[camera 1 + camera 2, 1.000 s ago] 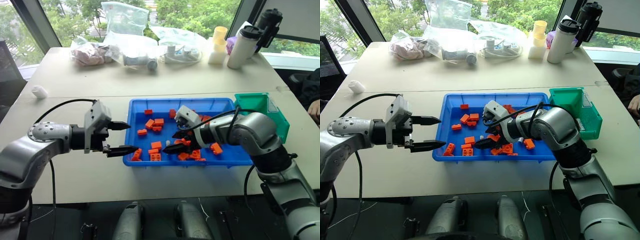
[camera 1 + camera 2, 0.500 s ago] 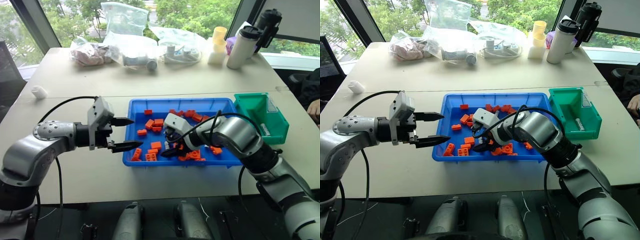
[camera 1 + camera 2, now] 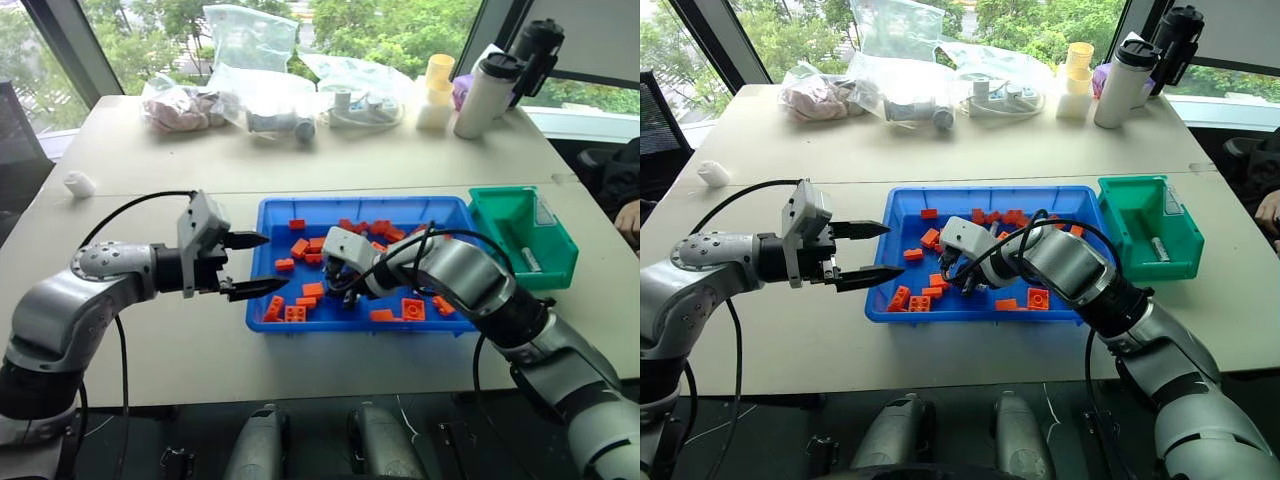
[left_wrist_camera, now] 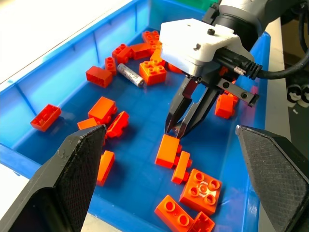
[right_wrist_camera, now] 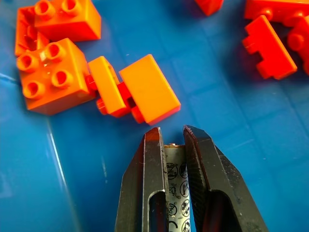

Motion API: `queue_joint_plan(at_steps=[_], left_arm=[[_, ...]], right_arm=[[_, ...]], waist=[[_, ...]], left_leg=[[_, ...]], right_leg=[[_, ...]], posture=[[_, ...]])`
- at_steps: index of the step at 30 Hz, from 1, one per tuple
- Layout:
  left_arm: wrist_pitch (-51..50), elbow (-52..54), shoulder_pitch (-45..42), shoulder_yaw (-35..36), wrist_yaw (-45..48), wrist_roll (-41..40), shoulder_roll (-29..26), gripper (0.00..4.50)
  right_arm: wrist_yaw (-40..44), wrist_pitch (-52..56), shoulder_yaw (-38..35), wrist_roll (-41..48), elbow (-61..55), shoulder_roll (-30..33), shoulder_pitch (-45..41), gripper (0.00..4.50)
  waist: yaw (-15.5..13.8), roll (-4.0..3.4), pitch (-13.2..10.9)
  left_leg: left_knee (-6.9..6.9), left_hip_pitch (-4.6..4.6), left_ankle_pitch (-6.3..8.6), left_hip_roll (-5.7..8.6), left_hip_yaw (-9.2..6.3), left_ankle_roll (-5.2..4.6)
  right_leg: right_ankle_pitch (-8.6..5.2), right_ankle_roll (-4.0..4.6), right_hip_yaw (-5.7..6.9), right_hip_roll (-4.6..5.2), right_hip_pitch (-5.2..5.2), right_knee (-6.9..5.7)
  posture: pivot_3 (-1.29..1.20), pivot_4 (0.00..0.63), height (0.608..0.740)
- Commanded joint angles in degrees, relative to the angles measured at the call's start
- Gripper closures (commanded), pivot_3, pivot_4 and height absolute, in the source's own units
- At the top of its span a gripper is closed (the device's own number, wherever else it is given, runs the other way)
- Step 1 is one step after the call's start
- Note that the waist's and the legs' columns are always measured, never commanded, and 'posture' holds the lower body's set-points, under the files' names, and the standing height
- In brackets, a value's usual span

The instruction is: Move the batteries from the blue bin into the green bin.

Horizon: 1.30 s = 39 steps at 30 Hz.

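While clamped by right tool (image 5: 173, 145), printed cylindrical battery (image 5: 175, 186) (smooth metal)

Orange bricks (image 3: 302, 248), bags (image 3: 255, 70), tumbler (image 3: 487, 92)

Blue bin (image 3: 275, 215) of orange bricks, green bin (image 3: 556, 262) to its right.
One silvery battery (image 5: 175, 179) is pinched between black fingers; another (image 4: 130, 75) lies flat among far bricks; one (image 3: 1159, 248) rests in the green bin.
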<state>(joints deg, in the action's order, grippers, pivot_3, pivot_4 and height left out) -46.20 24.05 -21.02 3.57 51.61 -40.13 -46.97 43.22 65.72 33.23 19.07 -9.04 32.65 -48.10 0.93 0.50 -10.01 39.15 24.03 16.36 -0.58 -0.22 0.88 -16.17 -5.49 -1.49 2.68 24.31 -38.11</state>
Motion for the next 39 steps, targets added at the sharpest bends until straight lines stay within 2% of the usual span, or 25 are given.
queue_joint_plan(at_steps=[1,7,11,14,16,20,28,36,39], left_arm=[[0.44,0.23,-1.08,0.47,-0.24,0.07,0.11,0.0],[0.58,-1.91,-4.18,1.4,-0.86,-1.14,2.18,0.0],[2.17,-4.63,-7.52,1.22,-1.81,-0.28,4.95,0.0],[3.81,-6.47,-10.91,-1.24,-1.61,0.24,8.82,0.0],[4.97,-7.76,-13.12,-2.74,-1.73,0.84,11.7,0.0],[8.22,-10.98,-17.18,-6.1,-0.86,3.73,15.91,0.0],[11.43,-15.16,-20.6,-9.95,2.51,6.8,19.51,0.0],[12.14,-16.0,-20.56,-9.65,3.72,8.28,18.97,0.0],[11.78,-15.54,-20.23,-9.22,3.59,8.31,18.6,0.0]], right_arm=[[-0.27,-3.24,-4.62,-1.42,-0.91,0.96,-0.94,4.46],[-2.07,-4.2,-17.18,-0.86,-0.58,2.97,-4.95,4.46],[-7.06,-5.53,-26.71,-2.24,-0.23,4.69,-4.23,4.46],[-13.58,-8.2,-39.67,-3.81,-1.29,7.31,0.65,4.46],[-16.22,-10.02,-44.95,-5.39,-2.48,9.46,5.67,4.46],[-20.07,-8.25,-55.16,-4.31,-6.44,9.27,13.02,4.46],[-21.51,-10.68,-55.47,-6.9,-11.11,11.72,25.41,4.46],[-24.18,-11.88,-55.57,-8.27,-5.54,10.62,28.05,4.46],[-24.53,-12.92,-56.47,-7.98,-3.39,10.36,28.11,3.09]], waist=[[-0.01,-0.01,0.0],[-0.3,-0.01,-0.02],[-0.34,-0.01,-0.01],[-0.76,-0.01,-0.01],[-1.24,-0.01,-0.01],[-1.43,-0.02,-0.01],[0.05,-0.07,0.01],[-0.27,-0.07,0.01],[-0.29,-0.07,0.01]], left_leg=[[0.0,0.0,0.0,0.0,0.0,0.0],[0.0,0.03,0.0,0.03,0.01,0.0],[-0.01,0.04,0.0,0.04,0.0,0.0],[-0.02,0.08,0.0,0.06,0.0,0.0],[-0.01,0.12,0.0,0.11,0.03,0.01],[0.0,0.13,0.0,0.13,0.08,0.0],[-0.02,0.03,-0.01,0.06,0.12,0.0],[-0.01,0.02,-0.02,0.06,0.11,0.01],[-0.01,0.03,-0.02,0.08,0.11,0.01]], right_leg=[[0.0,0.0,0.0,0.0,0.0,0.0],[0.0,0.0,0.0,0.02,0.01,0.01],[0.0,0.0,0.01,0.03,0.01,0.03],[0.0,0.0,0.0,0.04,0.02,0.05],[0.0,-0.01,-0.01,0.09,0.03,0.06],[0.01,-0.02,-0.06,0.09,0.04,0.04],[0.01,-0.02,-0.15,-0.05,0.05,-0.03],[0.01,-0.02,-0.15,-0.06,0.04,-0.03],[0.01,-0.02,-0.15,-0.03,0.03,-0.03]], posture=[[0.0,0.15,0.74],[0.0,0.15,0.74],[0.0,0.15,0.74],[0.0,0.15,0.74],[0.0,0.15,0.74],[0.0,0.15,0.74],[0.0,0.15,0.74],[0.0,0.15,0.74],[0.0,0.15,0.74]])
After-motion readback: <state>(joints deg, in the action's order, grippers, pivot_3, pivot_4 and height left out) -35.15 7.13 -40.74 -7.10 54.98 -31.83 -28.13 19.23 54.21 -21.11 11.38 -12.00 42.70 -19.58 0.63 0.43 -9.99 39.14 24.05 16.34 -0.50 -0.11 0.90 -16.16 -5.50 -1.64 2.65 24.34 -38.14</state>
